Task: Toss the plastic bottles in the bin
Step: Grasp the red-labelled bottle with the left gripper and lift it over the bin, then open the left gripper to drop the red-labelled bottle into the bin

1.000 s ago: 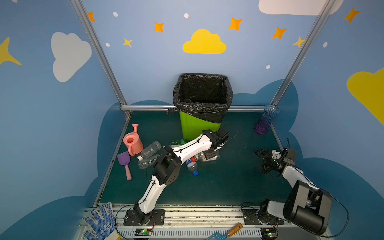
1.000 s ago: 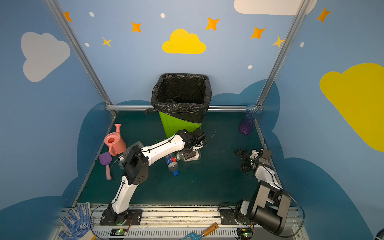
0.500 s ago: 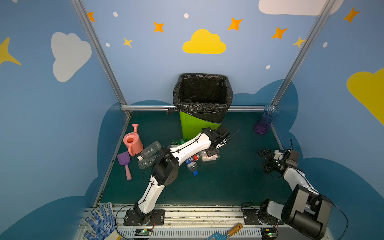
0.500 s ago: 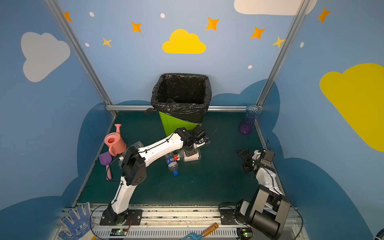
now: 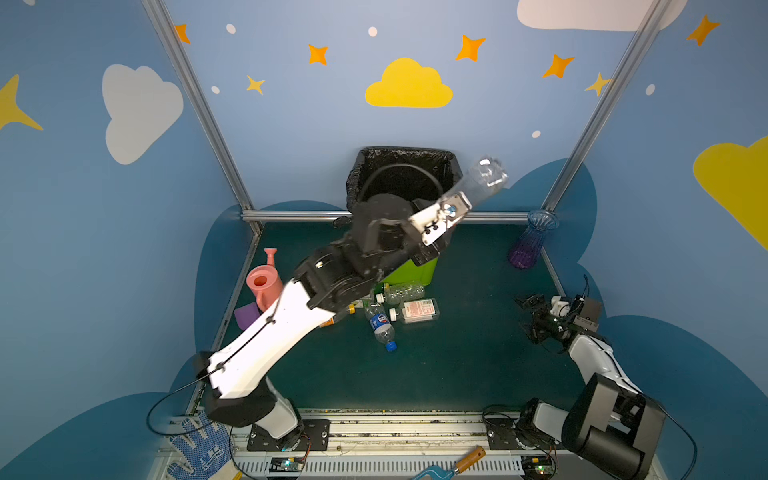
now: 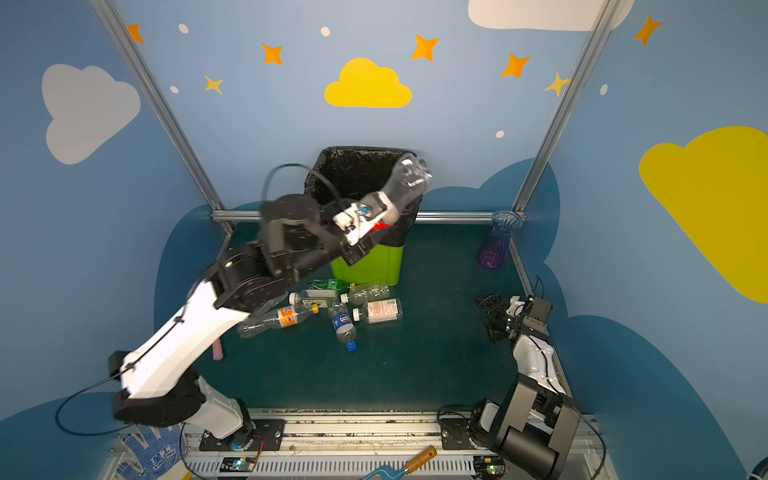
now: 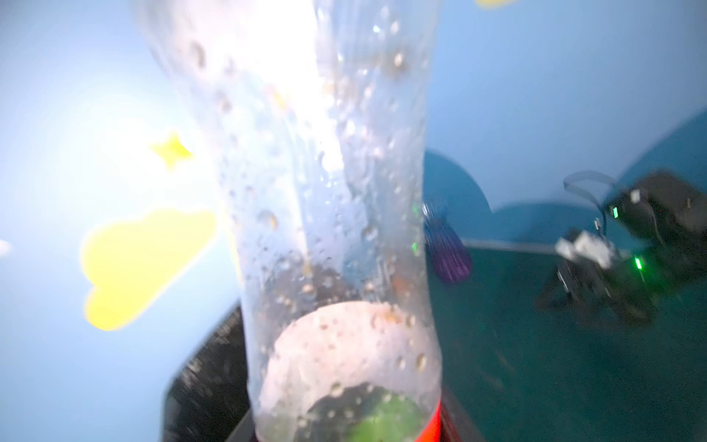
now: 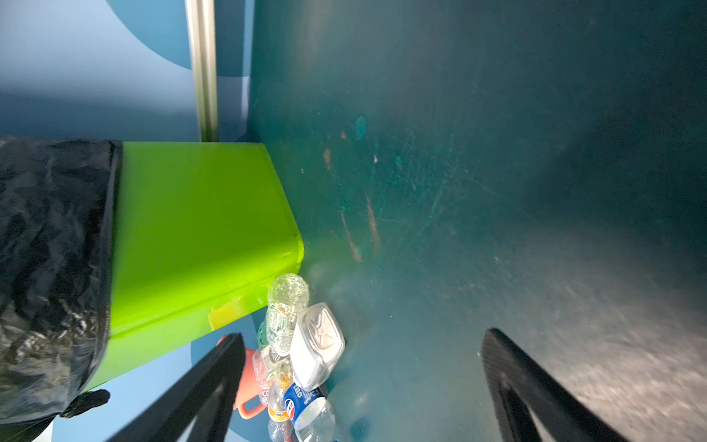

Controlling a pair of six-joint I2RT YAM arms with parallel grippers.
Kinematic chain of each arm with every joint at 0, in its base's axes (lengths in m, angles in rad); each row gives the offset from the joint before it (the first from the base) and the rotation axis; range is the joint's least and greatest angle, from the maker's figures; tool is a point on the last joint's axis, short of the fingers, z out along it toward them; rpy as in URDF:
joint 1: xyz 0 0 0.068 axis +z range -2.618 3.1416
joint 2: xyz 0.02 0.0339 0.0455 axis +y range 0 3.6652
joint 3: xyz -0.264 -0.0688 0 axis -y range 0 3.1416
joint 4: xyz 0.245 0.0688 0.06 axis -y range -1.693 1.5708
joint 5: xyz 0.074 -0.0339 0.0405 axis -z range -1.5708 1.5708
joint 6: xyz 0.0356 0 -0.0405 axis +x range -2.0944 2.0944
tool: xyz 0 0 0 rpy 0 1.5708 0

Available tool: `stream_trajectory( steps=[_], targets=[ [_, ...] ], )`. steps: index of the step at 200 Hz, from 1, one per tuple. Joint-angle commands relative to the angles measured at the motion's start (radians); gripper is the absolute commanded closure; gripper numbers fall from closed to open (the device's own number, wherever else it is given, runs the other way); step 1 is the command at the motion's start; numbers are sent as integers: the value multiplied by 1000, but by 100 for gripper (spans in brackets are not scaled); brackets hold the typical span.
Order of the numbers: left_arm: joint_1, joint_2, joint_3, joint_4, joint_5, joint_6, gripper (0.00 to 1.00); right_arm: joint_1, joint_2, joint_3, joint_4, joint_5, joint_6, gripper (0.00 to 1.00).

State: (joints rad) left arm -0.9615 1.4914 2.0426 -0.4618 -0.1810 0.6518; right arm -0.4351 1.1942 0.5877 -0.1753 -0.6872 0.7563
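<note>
Left gripper [image 5: 451, 210] is clamping the clear bottle [image 5: 482, 178] by its neck, raised over the bin [image 5: 354, 183], long axis pointing up and rightward with the base looking about over the right rim. Right gripper [image 5: 530, 318] is sitting wide open and low, well apart from the floor bottles [image 5: 395, 307].

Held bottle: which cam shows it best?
Both top views: the whole held bottle shows, gripped at its cap end by the left gripper, up by the bin rim. Left wrist shows it close but blurred and cropped. Right wrist misses it and shows only floor bottles.
</note>
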Motion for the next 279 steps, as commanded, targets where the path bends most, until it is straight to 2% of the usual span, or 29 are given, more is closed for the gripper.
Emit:
stream_trajectory(
  steps=[1, 15, 31, 39, 57, 68, 75, 84, 94, 99, 104, 114, 128, 152, 188, 213, 242, 260, 279],
  targets=[
    [5, -69, -110, 404, 111, 119, 49, -4, -2, 34, 5, -23, 9, 5],
    [34, -76, -129, 525, 189, 97, 49, -4, -4, 37, 4, -34, 15, 5],
    [97, -32, -88, 578, 248, 19, 49, -5, -18, 38, -5, -40, 17, 5],
    [157, 8, -45, 576, 281, -76, 50, -4, -30, 37, -8, -37, 18, 5],
    [328, 173, 107, 526, 319, -384, 49, -2, -59, 31, -10, -22, 30, 5],
    [393, 345, 287, 368, 303, -480, 49, -1, -74, 26, -4, -25, 40, 5],
    [414, 467, 473, 224, 287, -527, 47, 1, -81, 27, -6, -32, 44, 5],
    [423, 626, 747, 29, 283, -566, 41, 0, -92, 28, -12, -41, 45, 5],
    [419, 787, 1056, -109, 300, -591, 31, -2, -105, 31, -30, -39, 34, 5],
    [417, 822, 1094, -98, 297, -603, 26, -1, -113, 32, -41, -33, 29, 5],
    [412, 796, 1046, -62, 299, -612, 20, -1, -121, 31, -53, -25, 26, 5],
    [401, 727, 943, 35, 300, -606, 15, -2, -135, 25, -61, -8, 34, 5],
    [368, 613, 790, 153, 261, -549, 0, -4, -149, 15, -56, -5, 36, 5],
    [324, 431, 522, 326, 216, -444, 0, -1, -149, 6, -43, -10, 46, 5],
    [324, 273, 298, 327, 134, -413, 0, 5, -133, 6, -26, -38, 46, 5],
    [325, 132, 16, 406, 39, -418, 0, 21, -143, 0, -35, -33, 52, 5],
    [345, -76, -355, 478, -80, -514, 0, 71, -169, -31, -22, -6, 101, 5],
    [382, -224, -606, 506, -135, -634, 0, 142, -176, -47, -12, 32, 140, 5],
    [424, -366, -820, 462, -213, -771, 0, 242, -173, -61, 11, 92, 192, 5]
  ],
)
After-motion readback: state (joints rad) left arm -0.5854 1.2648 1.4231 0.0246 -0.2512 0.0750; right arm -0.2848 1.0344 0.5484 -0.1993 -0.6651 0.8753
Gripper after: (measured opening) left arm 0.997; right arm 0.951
